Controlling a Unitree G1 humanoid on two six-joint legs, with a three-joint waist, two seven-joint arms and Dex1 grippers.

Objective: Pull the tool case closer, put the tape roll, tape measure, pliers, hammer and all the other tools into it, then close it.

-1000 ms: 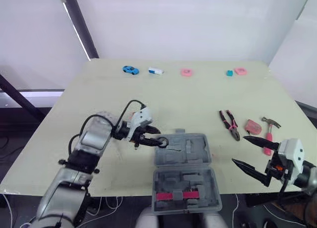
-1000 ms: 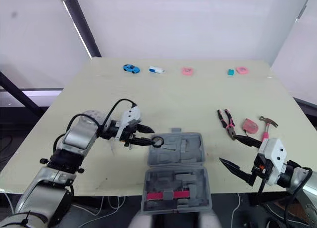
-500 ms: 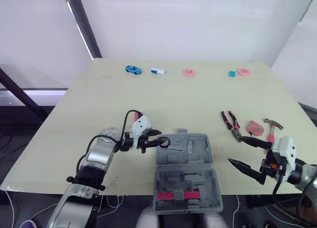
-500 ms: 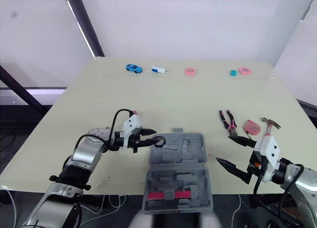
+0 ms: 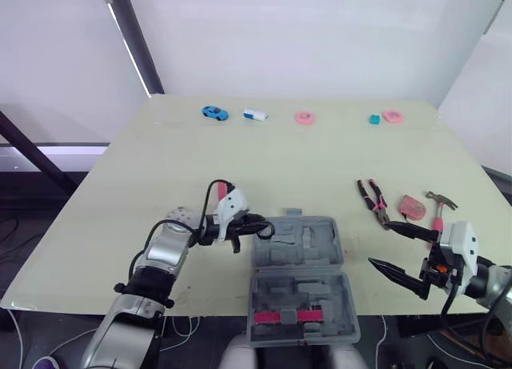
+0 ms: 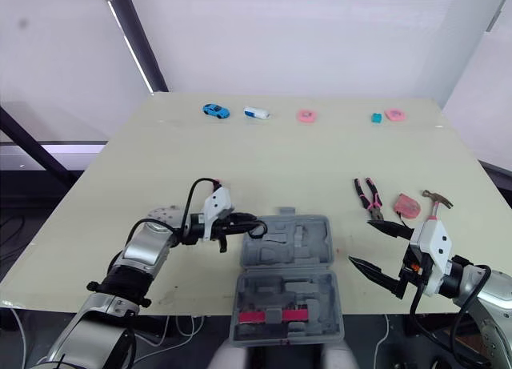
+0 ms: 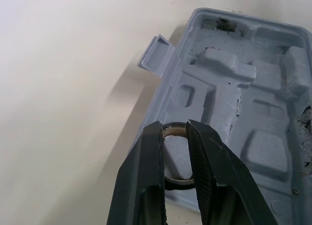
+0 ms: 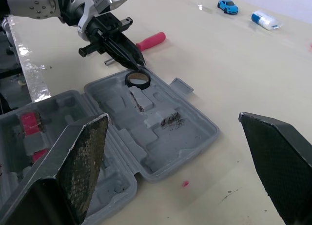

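Tape roll (image 8: 138,79): now down in the tool case (image 5: 312,245), far-left corner, no longer above its edge. Left gripper (image 5: 254,223): narrowly parted, over the roll, no longer holding it. Right gripper (image 5: 382,242): right of case, spread wide, empty.

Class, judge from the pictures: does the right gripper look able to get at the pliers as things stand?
Probably yes. The right gripper, open, sits just short of the pliers, with bare table between them; nothing blocks it.
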